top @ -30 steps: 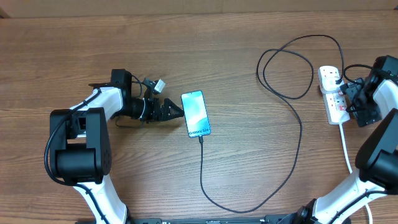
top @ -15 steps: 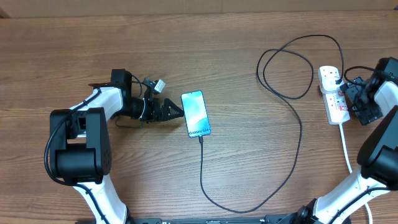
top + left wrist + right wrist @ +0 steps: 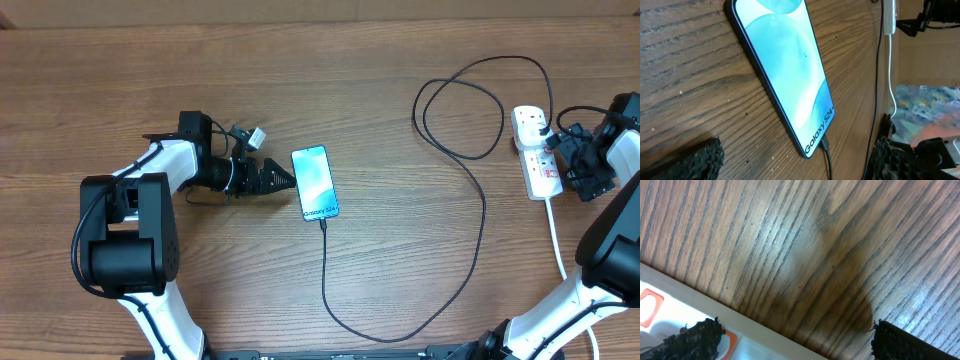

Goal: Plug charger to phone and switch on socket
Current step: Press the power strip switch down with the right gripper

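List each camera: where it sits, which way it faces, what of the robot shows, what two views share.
Overhead: above the brown wooden table, looking straight down; both white-and-black arms show.
Left wrist: low on the left arm, facing the flat blue-screened phone and thin black cable; its black pincer fingers frame the bottom.
Right wrist: close above wood and the long white power strip; fingers at bottom corners.
Shared: phone, in overhead and left wrist.
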Robot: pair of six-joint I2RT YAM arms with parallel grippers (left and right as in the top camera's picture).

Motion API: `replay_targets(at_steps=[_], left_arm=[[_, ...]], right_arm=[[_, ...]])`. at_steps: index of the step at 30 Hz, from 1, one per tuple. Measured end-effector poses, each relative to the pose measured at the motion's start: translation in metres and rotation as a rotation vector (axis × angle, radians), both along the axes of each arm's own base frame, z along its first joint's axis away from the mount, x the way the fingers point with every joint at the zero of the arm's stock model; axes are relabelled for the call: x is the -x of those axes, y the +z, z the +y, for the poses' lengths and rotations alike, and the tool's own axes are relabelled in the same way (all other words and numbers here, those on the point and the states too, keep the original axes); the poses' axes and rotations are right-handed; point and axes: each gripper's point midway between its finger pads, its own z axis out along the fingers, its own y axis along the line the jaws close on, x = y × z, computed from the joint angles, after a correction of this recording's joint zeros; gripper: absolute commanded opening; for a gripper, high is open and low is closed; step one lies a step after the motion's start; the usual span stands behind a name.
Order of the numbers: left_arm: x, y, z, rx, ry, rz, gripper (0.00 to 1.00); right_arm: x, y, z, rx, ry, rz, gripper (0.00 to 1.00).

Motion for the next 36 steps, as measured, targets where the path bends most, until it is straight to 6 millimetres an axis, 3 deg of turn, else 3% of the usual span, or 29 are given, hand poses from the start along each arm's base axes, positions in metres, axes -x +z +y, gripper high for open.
replay_targets(at_steps=[31, 36], left_arm=[[0.0, 0.0, 0.0, 0.0, 0.0, 0.0, 1.0], [0.0, 0.0, 0.0, 0.0, 0.0, 0.0, 1.0]], right_arm=[[0.001, 0.0, 0.001, 0.008, 0.02, 0.013, 1.0], [0.004, 0.005, 0.012, 0.01, 0.059, 0.037, 1.0]])
